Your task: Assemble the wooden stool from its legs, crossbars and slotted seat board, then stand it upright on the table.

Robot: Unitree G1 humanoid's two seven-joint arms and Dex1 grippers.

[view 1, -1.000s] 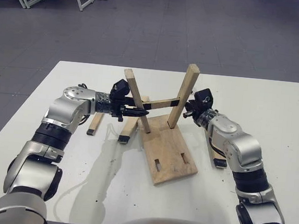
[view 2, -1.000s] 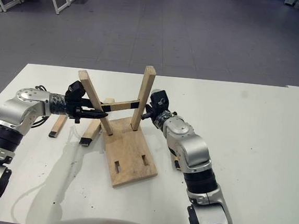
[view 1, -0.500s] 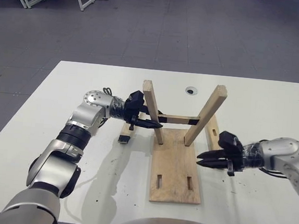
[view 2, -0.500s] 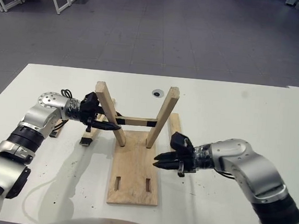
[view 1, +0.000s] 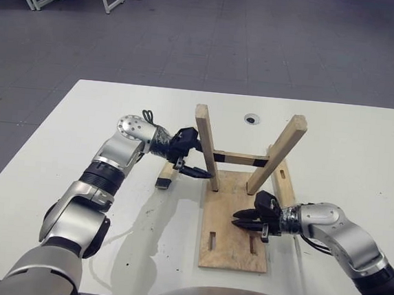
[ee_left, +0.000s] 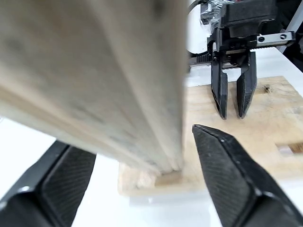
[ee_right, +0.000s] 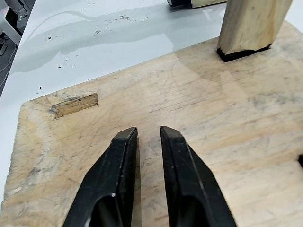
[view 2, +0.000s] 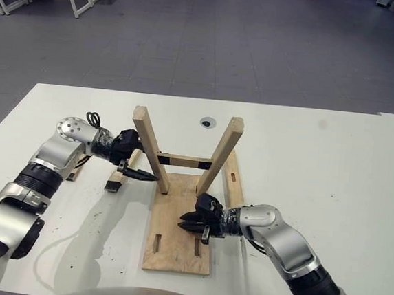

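Note:
The slotted seat board lies flat on the white table. Two wooden legs stand in its far slots, the left leg and the right leg, joined by a crossbar. My left gripper is open low beside the left leg, and in the left wrist view its fingers straddle that leg. My right gripper hovers just over the middle of the board, open by a narrow gap with nothing between its fingers. Two near slots stand empty.
A loose wooden piece with a dark end lies on the table left of the board. Another slotted loose piece lies behind the right leg. A small round hole marks the table's far side. Bare tabletop stretches to the right.
The board with its legs was turned square to me. My right gripper left the right leg, swung out right, then came in over the board with narrowed fingers. My left gripper dropped toward the left leg's base.

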